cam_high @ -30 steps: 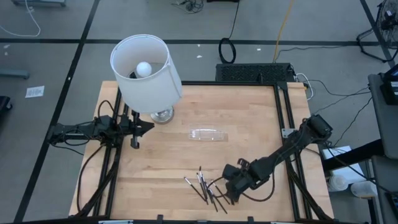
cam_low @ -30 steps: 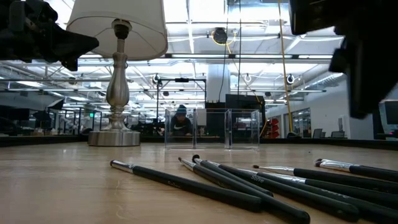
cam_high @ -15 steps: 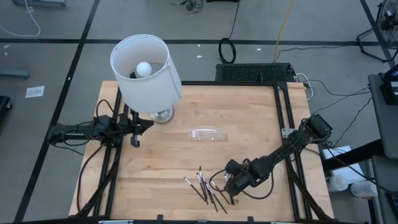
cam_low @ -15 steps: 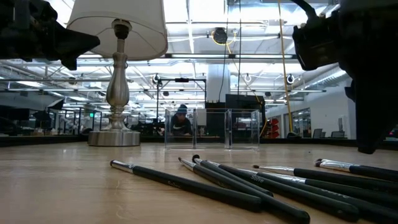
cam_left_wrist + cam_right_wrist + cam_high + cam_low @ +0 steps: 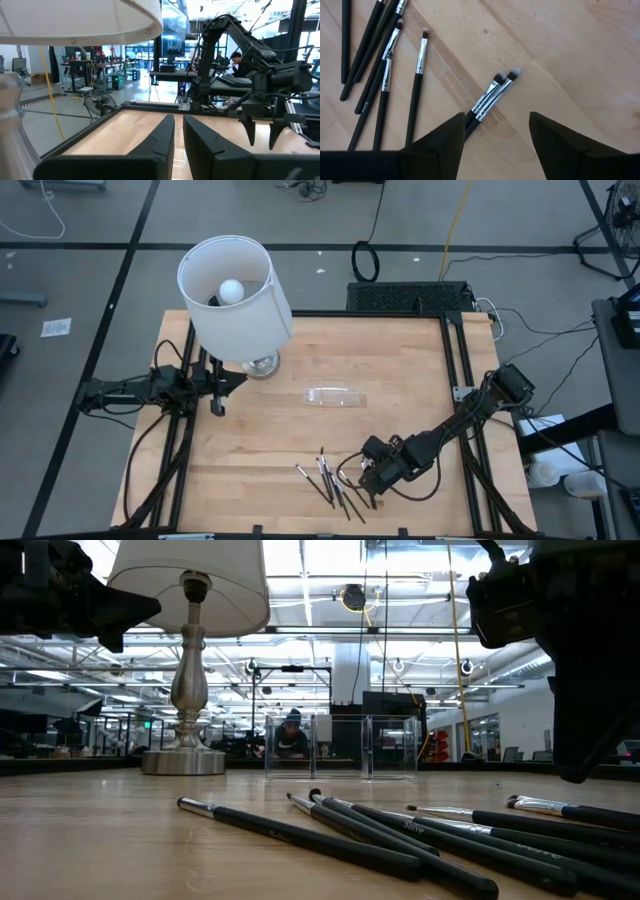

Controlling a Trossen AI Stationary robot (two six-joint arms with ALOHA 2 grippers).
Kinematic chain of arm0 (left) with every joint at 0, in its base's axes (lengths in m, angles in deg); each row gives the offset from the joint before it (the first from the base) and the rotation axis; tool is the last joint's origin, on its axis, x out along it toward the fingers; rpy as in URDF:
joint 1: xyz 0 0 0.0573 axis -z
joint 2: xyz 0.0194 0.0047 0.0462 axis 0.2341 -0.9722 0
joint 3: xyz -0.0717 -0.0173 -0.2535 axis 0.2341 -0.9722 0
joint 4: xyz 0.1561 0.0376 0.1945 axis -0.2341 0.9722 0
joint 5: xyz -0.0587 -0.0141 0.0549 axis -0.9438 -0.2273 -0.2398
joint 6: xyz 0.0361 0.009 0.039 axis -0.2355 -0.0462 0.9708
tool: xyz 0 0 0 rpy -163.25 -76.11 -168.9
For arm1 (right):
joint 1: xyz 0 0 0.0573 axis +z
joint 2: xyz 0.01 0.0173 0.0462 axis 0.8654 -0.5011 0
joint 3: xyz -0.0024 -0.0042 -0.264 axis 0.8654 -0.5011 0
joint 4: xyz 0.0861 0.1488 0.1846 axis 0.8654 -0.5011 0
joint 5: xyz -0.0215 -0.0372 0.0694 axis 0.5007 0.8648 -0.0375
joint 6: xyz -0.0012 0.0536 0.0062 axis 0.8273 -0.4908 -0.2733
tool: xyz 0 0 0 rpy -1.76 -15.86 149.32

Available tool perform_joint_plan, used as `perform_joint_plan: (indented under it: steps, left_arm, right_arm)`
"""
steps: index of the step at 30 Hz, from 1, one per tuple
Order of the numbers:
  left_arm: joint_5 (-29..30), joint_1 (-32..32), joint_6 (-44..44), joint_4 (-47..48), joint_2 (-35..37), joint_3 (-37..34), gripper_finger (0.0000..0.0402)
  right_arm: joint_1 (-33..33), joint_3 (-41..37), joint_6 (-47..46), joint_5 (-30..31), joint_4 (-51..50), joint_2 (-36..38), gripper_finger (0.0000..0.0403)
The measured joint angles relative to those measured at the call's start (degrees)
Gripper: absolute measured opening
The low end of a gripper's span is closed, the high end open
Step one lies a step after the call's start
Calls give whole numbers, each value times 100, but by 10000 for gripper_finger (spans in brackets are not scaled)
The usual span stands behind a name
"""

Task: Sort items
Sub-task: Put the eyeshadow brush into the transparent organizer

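Thin dark silver-ferruled brushes (image 5: 333,483) are lying scattered at lower centre. Right gripper (image 5: 362,477) is being held half open above them, empty. Left gripper (image 5: 218,392), nearly closed, empty, is parked at mid-left.

The desk (image 5: 260,440) is pale wood with a fine grain and a smooth satin finish, framed in matt black metal. The items (image 5: 418,75) have slim matt black handles, shiny silvery metal ferrules and soft dark bristle tips. The lamp (image 5: 236,295) carries a white cloth-like matt shade on a polished metal stem and foot. The tray (image 5: 335,396) is clear glossy plastic. The right gripper (image 5: 495,145) has matt black, hard-looking fingers, as has the left gripper (image 5: 178,145)
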Motion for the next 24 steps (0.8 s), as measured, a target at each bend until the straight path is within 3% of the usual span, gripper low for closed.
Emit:
perform_joint_plan:
  steps: [14,24]
  left_arm:
    - [0,0,-175,103,2,-1,49]
    - [-2,0,-175,98,1,0,49]
  right_arm:
    - [148,15,0,50,204,-391,208]
    - [141,17,-6,44,-176,-382,208]
